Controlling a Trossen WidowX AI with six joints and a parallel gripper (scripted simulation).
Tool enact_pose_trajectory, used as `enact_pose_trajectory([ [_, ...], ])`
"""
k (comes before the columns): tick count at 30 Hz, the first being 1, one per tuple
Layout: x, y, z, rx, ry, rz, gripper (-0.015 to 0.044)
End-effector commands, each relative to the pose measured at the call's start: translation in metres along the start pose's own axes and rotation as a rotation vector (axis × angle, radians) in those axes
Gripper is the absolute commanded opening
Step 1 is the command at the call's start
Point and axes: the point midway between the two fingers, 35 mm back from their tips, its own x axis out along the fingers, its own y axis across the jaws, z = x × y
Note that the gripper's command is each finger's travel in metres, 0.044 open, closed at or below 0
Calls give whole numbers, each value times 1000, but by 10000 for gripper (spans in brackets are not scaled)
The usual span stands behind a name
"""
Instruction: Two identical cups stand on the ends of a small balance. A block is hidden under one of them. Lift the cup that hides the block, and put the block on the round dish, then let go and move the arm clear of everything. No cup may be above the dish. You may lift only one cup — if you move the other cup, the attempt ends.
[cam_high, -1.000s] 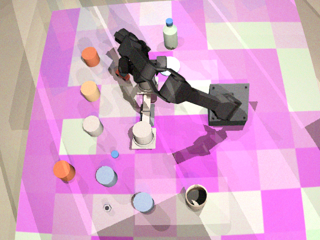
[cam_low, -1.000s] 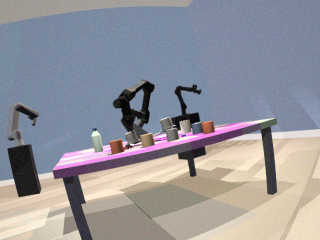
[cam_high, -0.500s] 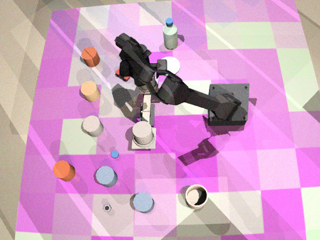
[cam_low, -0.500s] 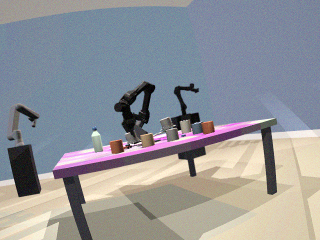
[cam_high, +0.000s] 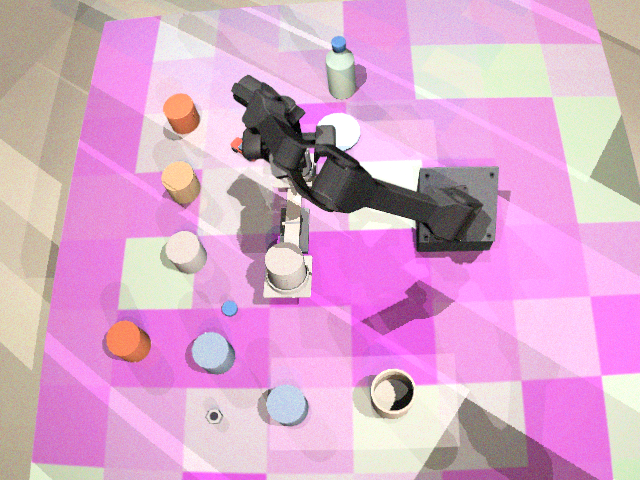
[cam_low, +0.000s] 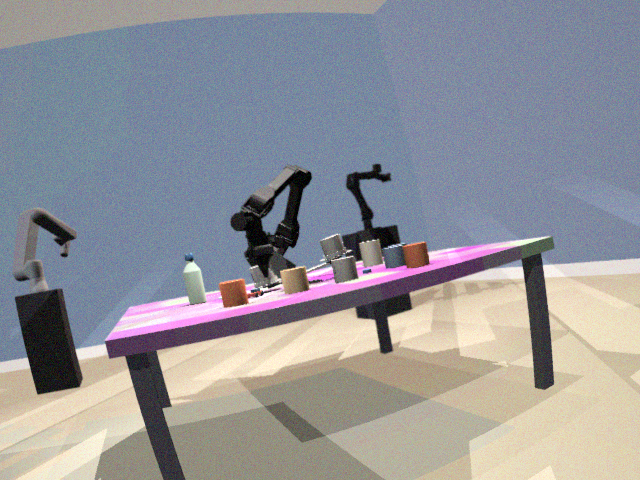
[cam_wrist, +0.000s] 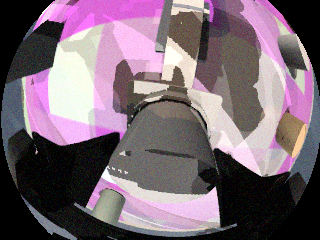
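The balance (cam_high: 292, 232) (cam_wrist: 180, 62) is tilted. One light grey cup (cam_high: 285, 263) (cam_low: 331, 246) stands upside down on its raised end. The other grey cup (cam_wrist: 160, 135) stands on the low end, largely hidden under the arm in the top view. My gripper (cam_high: 287, 155) (cam_wrist: 166, 146) is open, pointing down, with its fingers on either side of the low-end cup. Whether they touch it cannot be told. The round white dish (cam_high: 347, 130) lies beside the gripper, partly covered by the arm in that view. No block shows.
A green bottle (cam_high: 340, 74) (cam_wrist: 109, 205) stands beyond the dish. A small red object (cam_high: 236, 144) lies beside the gripper. An orange cup (cam_high: 181, 113), a tan cup (cam_high: 180, 181) (cam_wrist: 292, 134) and another grey cup (cam_high: 186, 252) stand in a row left of the balance.
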Motion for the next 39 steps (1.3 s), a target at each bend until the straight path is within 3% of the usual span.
enact_pose_trajectory([
  [1, 3, 1, 0, 6, -3, -2, 387],
  [3, 3, 1, 0, 6, -3, -2, 335],
  [9, 3, 1, 0, 6, -3, -2, 295],
  [20, -6, -1, -1, 6, -2, -2, 6],
  [39, -29, -4, -3, 7, 1, -2, 0],
])
